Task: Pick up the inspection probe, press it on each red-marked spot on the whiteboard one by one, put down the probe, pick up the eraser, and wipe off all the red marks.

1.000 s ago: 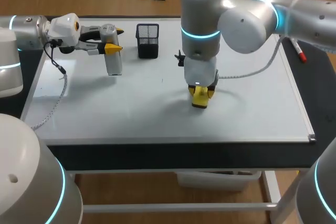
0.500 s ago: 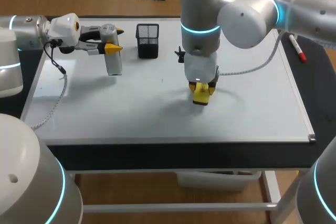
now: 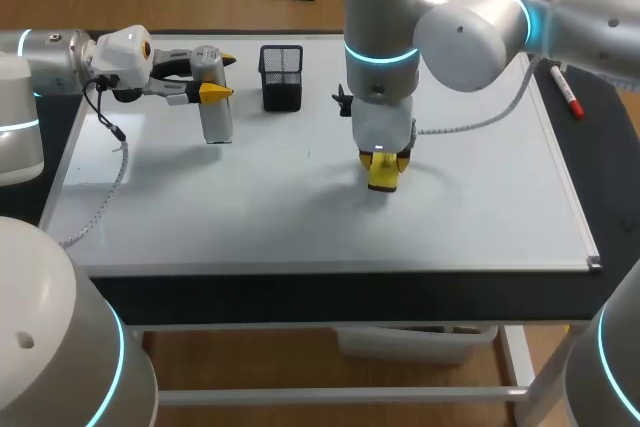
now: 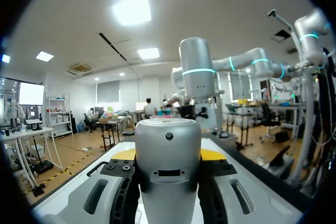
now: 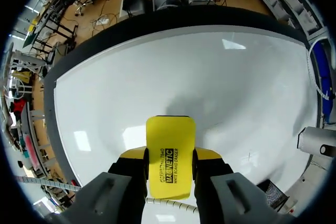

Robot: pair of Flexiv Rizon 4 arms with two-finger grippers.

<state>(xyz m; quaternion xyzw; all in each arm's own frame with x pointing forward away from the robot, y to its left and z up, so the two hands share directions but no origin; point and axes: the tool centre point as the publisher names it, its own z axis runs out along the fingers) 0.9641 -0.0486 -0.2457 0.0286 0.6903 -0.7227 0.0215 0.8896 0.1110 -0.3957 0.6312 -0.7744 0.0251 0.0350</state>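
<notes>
The inspection probe (image 3: 216, 119), a grey cylinder, hangs over the whiteboard's (image 3: 480, 207) far left part with my left gripper (image 3: 220, 77) shut on its upper end. In the left wrist view the probe (image 4: 168, 166) fills the space between the yellow tips of the left gripper (image 4: 168, 156). My right gripper (image 3: 383, 160) points straight down near the board's middle, shut on the yellow eraser (image 3: 382, 179), which is held a little above the board. In the right wrist view the eraser (image 5: 169, 142) sits clamped by the right gripper (image 5: 169, 156) above the white surface (image 5: 210, 77). I see no red marks.
A black mesh pen holder (image 3: 281, 75) stands at the back of the board. A red marker (image 3: 567, 95) lies beside the board's right edge. The board's front edge runs along the table front.
My right gripper has carried the eraser a little toward the far side of the board. The left arm and the probe have kept still.
</notes>
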